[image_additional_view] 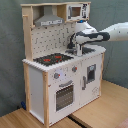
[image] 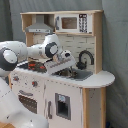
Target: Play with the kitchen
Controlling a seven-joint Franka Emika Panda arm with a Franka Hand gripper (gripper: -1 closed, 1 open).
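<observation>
kitchen [image_additional_view: 60,75] upright, long axis vert., pincer [image_additional_view: 76,49] over sink [image: 75,74]

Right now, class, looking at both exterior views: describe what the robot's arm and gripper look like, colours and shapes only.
The arm is glossy white, built of rounded, bulbous segments with dark grey or black bands and round caps at the joints. In the second exterior view its last links turn darker near the wrist. The gripper looks light, mostly white. No cables or markings can be made out.
</observation>
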